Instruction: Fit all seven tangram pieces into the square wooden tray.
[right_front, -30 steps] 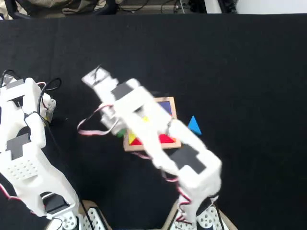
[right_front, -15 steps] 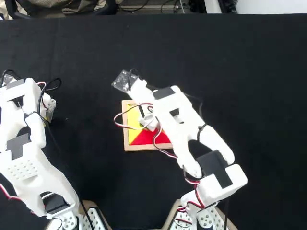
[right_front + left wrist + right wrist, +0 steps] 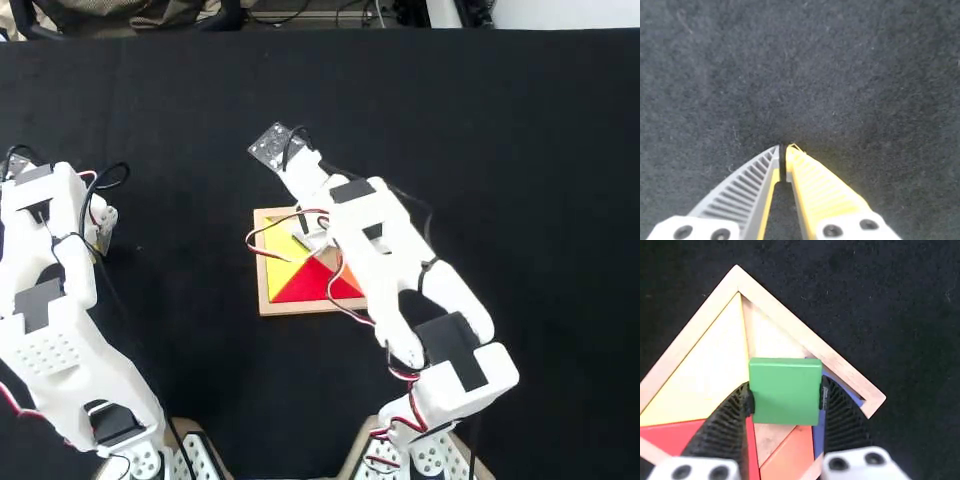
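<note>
The square wooden tray (image 3: 264, 298) lies mid-table on black cloth. In it are a yellow triangle (image 3: 281, 249) and a red triangle (image 3: 308, 286). The right arm (image 3: 372, 238) hangs over the tray's far right part. Its gripper (image 3: 785, 393) is shut on a green square (image 3: 785, 390), held just above bare wood (image 3: 771, 340) near a tray corner (image 3: 738, 273). Beside the square I see the yellow triangle (image 3: 700, 382), the red triangle (image 3: 687, 432), an orange piece (image 3: 790, 460) and a sliver of a blue piece (image 3: 834, 386). The left gripper (image 3: 783, 148) is shut over bare cloth.
The left arm (image 3: 50, 290) stands at the table's left edge, well apart from the tray. Black cloth (image 3: 520, 150) covers the whole table. Cables and clutter lie past the far edge (image 3: 300, 15).
The right arm's wrist has swung rightward over the tray, then a little farther back. The arm now covers the blue triangle seen earlier right of the tray. The left arm kept still.
</note>
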`<state>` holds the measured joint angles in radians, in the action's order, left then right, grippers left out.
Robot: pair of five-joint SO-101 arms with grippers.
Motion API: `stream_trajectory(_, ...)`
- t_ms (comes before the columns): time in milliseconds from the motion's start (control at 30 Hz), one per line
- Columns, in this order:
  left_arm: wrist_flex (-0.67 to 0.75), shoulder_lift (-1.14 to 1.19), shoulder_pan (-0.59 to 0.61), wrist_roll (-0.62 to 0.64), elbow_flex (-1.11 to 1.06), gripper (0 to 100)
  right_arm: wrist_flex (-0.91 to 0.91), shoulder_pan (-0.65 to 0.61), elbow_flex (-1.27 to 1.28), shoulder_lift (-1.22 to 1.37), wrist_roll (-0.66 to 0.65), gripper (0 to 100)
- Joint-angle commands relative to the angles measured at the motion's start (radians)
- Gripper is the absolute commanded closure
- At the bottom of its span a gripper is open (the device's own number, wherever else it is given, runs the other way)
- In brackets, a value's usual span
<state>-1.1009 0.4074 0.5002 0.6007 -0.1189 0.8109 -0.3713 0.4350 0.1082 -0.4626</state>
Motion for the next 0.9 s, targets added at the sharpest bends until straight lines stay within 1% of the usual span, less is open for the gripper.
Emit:
stream_trajectory(0, 0.018, -0.037, -0.010, -0.003, 0.008, 97, -0.018, 0.018, -0.028, -0.050, 0.018, 98.0)
stream_trajectory(233, 0.018, -0.037, -0.010, -0.003, 0.008, 97, -0.018, 0.009, -0.024, -0.050, 0.020, 97.5)
stream_trajectory(300, 0.018, -0.037, -0.010, -0.003, 0.008, 97, -0.015, 0.009, -0.022, -0.050, 0.021, 93.5)
stream_trajectory(400, 0.018, -0.037, -0.010, -0.003, 0.008, 97, -0.012, 0.008, -0.012, -0.050, 0.017, 84.6)
stream_trajectory(433, 0.018, -0.037, -0.010, -0.003, 0.008, 97, -0.011, 0.008, -0.008, -0.050, 0.015, 83.4)
stream_trajectory(600, 0.018, -0.037, -0.010, -0.003, 0.008, 97, -0.009, 0.005, -0.005, -0.050, 0.014, 84.9)
stream_trajectory(667, 0.018, -0.037, -0.010, -0.003, 0.008, 97, 0.006, -0.017, -0.001, -0.050, 0.009, 84.7)
stream_trajectory(767, 0.018, -0.037, -0.010, -0.003, 0.010, 97, 0.040, -0.068, 0.015, -0.050, -0.041, 84.7)
stream_trajectory(867, 0.018, -0.037, -0.010, -0.003, 0.010, 97, 0.046, -0.078, 0.019, -0.050, -0.048, 84.6)
